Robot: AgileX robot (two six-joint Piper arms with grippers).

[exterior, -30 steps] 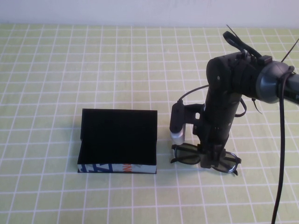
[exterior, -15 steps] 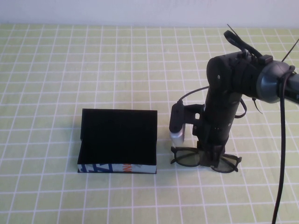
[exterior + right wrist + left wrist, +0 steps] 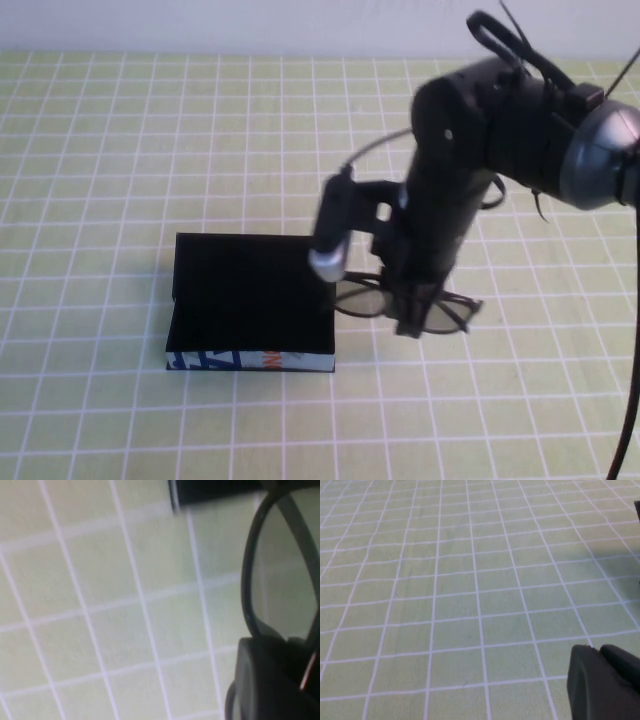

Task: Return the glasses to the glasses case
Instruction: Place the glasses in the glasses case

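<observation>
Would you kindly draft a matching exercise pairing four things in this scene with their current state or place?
1. glasses
2. glasses case
3. right gripper
4. left gripper

A. lid open, on the table
B. low over bare checked cloth, away from the work
C. held just right of the case
D. shut on the glasses

Pairs: 1-C, 2-A, 3-D, 4-B

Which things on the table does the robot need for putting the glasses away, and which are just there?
Needed for the job:
- the glasses, held by the right gripper and lifted beside the case
- the glasses case, open on the table
- the right gripper, shut on the glasses

Just there:
- the green checked tablecloth
- the left gripper, off to the side over bare cloth
</observation>
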